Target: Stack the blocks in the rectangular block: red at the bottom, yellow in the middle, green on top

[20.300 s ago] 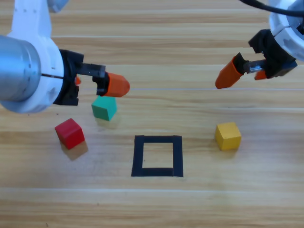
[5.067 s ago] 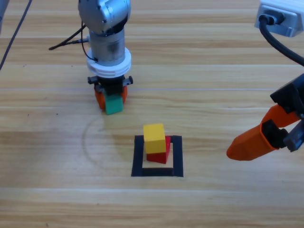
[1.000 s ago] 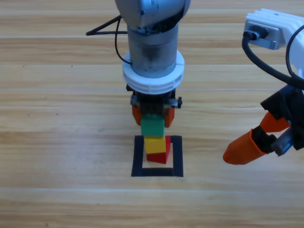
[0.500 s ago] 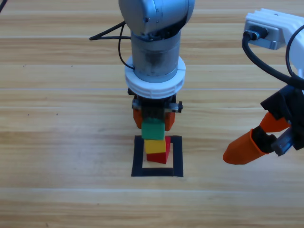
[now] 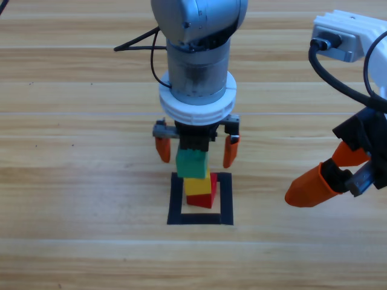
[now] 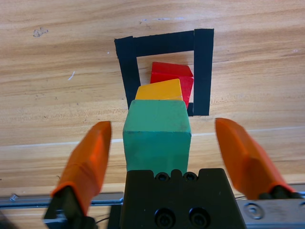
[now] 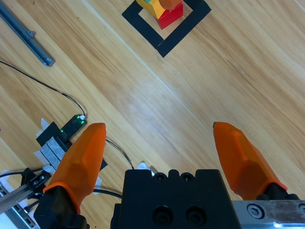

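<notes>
Inside the black tape outline (image 5: 176, 199) (image 6: 202, 62) stands a stack: the red cube (image 5: 208, 197) (image 6: 174, 76) at the bottom, the yellow cube (image 5: 196, 185) (image 6: 159, 89) on it, the green cube (image 5: 191, 164) (image 6: 157, 136) on top. My left gripper (image 5: 195, 149) (image 6: 167, 143) hangs straight above the stack, open, one orange jaw on each side of the green cube with a gap to it on both sides. Off to the right of the outline my right gripper (image 5: 326, 175) (image 7: 159, 150) waits, open and holding nothing. In the right wrist view the stack (image 7: 162, 7) shows at the top edge.
The right wrist view shows cables (image 7: 52, 90), a small board with green lights (image 7: 66, 129) and a metal rail (image 7: 24, 33) on the wood away from the outline.
The left gripper's jaws have spread apart and let go of the green cube, which now rests on the yellow one. The right arm has held still.
</notes>
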Available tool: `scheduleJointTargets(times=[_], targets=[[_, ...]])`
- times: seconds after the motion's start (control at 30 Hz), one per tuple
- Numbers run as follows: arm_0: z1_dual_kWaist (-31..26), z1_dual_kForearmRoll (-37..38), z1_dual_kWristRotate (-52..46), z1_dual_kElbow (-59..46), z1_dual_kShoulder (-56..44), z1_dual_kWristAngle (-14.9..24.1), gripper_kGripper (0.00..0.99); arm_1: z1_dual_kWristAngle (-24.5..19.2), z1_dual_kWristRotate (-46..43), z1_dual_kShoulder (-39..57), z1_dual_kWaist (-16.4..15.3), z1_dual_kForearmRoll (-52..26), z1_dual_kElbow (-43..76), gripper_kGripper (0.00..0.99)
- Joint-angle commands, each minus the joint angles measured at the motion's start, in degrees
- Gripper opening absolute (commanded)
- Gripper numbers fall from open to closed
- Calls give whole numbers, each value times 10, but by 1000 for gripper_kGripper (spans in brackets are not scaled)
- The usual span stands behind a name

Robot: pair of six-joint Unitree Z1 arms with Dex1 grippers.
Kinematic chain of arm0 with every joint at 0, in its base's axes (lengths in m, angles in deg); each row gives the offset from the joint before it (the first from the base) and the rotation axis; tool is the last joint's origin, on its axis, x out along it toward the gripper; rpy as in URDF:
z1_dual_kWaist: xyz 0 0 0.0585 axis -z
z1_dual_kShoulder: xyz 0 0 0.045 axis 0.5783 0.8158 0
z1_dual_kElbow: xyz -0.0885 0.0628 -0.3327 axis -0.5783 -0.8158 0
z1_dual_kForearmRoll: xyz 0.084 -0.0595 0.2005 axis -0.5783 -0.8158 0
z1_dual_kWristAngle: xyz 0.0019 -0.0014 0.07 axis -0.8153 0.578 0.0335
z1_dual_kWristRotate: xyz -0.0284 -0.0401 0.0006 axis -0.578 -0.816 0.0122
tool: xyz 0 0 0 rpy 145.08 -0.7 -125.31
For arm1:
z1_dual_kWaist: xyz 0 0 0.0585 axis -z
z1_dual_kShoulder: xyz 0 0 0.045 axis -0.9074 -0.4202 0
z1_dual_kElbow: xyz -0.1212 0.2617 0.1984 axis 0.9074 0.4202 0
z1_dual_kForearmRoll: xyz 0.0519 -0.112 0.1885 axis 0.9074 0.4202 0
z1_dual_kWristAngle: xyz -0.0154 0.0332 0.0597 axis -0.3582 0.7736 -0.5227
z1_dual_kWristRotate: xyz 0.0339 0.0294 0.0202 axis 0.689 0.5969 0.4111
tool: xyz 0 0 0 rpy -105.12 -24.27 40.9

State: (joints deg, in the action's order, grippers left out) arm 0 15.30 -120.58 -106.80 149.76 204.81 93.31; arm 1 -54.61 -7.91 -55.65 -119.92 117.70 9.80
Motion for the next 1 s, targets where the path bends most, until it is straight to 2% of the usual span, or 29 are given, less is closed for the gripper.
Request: scheduleJointTargets(times=[0.03,0.2,0.27,0.4,0.6,0.73,0.93,1.0], targets=[[-9,-3,-4,-1,8,13,990,-31,11,-11,12,3,-1,989],[-9,-3,-5,1,-10,19,990,-43,11,-1,12,9,-8,989],[-7,-3,-13,2,-38,34,990,-39,11,1,12,16,-15,989],[17,-2,-36,7,-112,90,990,-19,12,8,12,16,-21,989],[105,4,-59,-17,-191,191,990,-12,13,9,12,16,-26,989],[141,32,-104,-129,-253,229,990,-8,13,18,12,16,-25,989],[158,171,-104,-361,-371,241,990,-7,14,17,12,16,-26,989],[159,202,-96,-407,-389,241,990,-7,14,17,12,16,-26,989]])
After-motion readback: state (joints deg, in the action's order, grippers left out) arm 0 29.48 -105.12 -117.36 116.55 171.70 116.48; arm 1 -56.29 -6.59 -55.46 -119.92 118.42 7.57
